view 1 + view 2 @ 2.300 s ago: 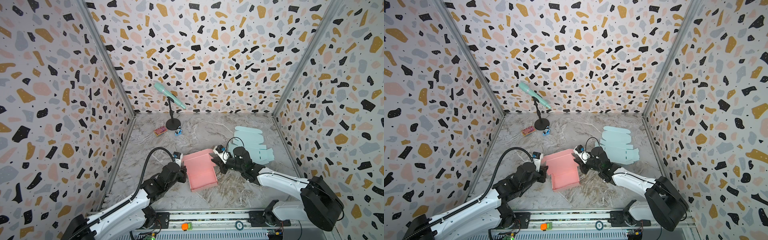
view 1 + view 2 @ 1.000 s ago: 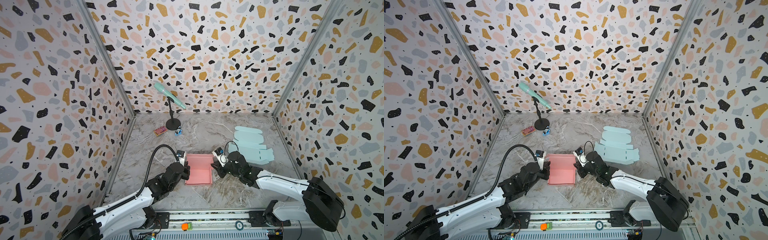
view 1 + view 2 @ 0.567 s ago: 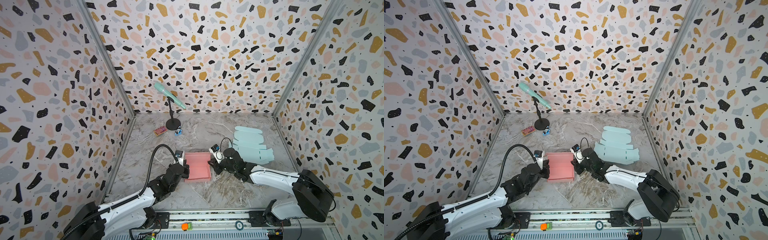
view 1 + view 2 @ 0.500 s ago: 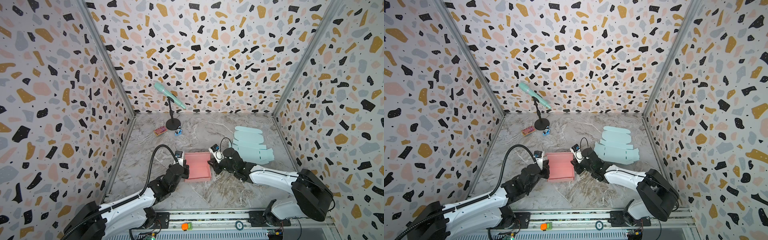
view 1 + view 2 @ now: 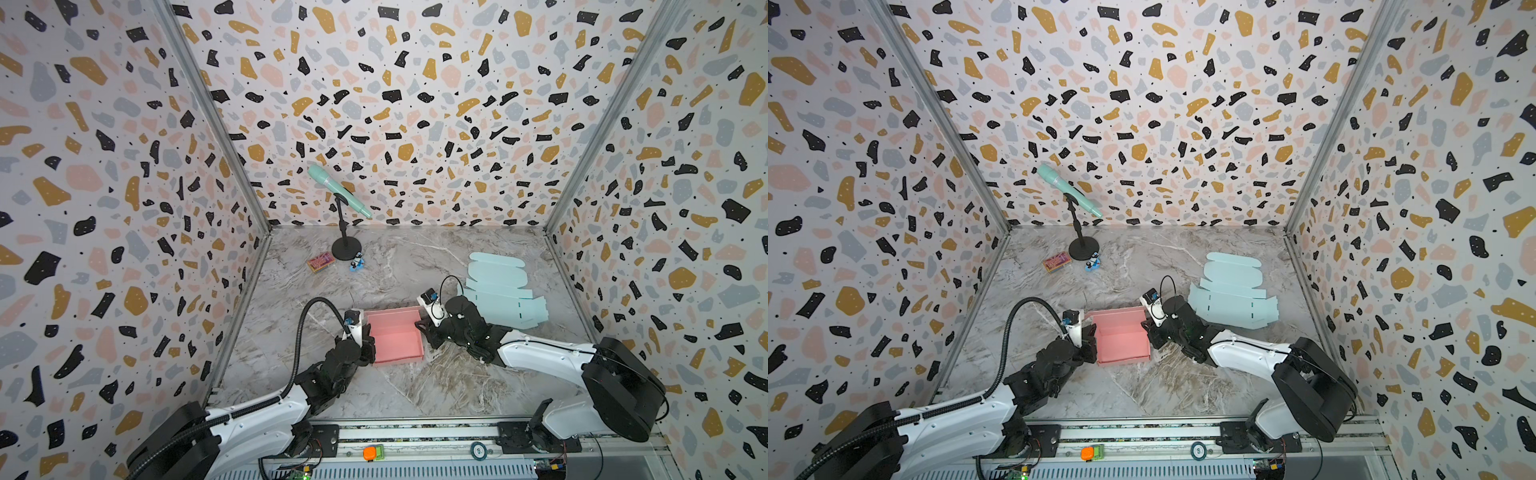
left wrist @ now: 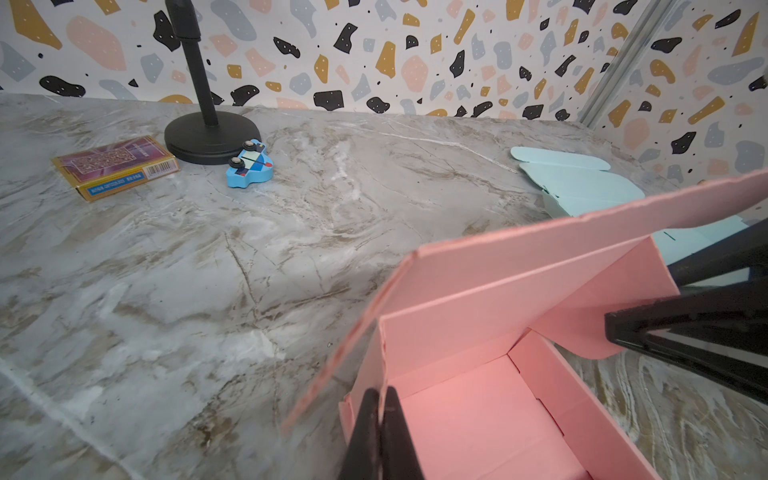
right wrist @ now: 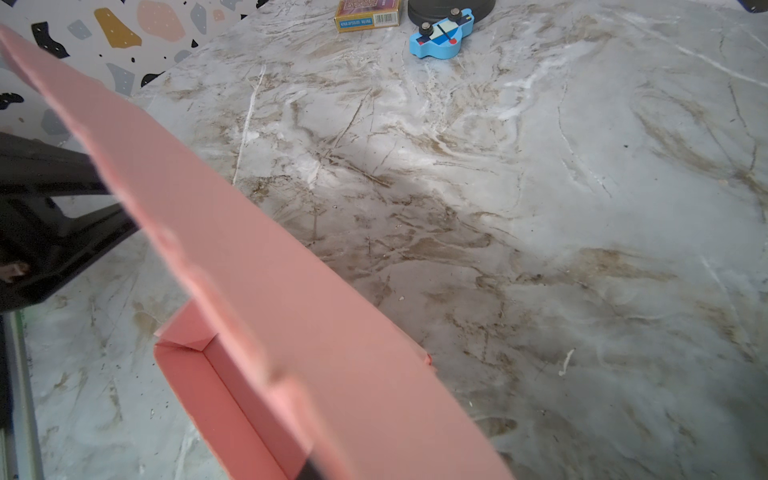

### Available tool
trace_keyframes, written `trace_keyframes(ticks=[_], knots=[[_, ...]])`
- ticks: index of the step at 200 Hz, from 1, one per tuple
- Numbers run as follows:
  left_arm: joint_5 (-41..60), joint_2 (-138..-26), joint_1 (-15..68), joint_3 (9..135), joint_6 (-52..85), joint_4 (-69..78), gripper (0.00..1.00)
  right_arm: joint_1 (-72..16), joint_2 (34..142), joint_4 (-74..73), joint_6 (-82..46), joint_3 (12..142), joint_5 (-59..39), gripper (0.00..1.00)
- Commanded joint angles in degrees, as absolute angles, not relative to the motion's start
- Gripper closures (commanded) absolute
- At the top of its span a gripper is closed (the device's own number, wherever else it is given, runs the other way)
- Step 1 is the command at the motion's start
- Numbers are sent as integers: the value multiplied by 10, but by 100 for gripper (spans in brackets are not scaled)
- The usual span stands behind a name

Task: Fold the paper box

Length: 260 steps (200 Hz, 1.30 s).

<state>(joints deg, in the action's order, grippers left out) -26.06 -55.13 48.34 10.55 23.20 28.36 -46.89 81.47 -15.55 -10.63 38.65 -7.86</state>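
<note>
Right wrist view: the pink paper box (image 7: 266,266), blurred, hides the jaws of the right gripper (image 5: 424,329). Left wrist view cuts off the microphone stand (image 6: 195,62).

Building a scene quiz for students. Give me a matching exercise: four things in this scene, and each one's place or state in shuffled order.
1. pink box
2. light-blue cardboard
3. toy car
4. microphone

a. on a black stand
b. lying flat, unfolded
c. partly folded, lid raised
d. beside the stand's base

Pairs: 1-c, 2-b, 3-d, 4-a
</note>
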Motion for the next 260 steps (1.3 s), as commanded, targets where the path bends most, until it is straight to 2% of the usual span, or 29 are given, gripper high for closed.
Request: trace_keyframes(ticks=[1,260], knots=[[-267,-546,490,99,235,321,100,-476,809,-163,-107,396,-79,79],[-337,-538,570,23,269,383,100,-519,779,-190,-113,337,-52,79]])
